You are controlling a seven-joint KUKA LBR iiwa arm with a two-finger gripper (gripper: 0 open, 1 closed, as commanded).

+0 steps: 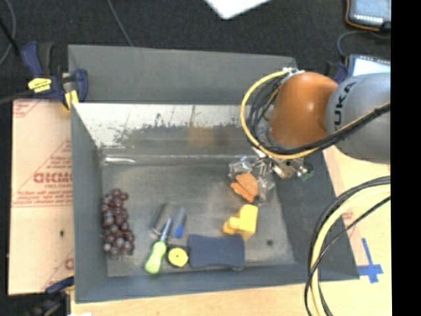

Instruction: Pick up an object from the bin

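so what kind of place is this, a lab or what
Probably a robotics lab rigged for grasping trials: a KUKA arm reaches into a grey metal bin of unrelated small things, such as a bunch of purple grapes and a green-handled screwdriver.

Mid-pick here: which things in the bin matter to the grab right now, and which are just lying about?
In play: hand; orange piece right beside it, on the right of the bin floor.

Lying about: yellow toy; dark blue pouch; yellow disc; green-handled tool; purple grapes, far left.
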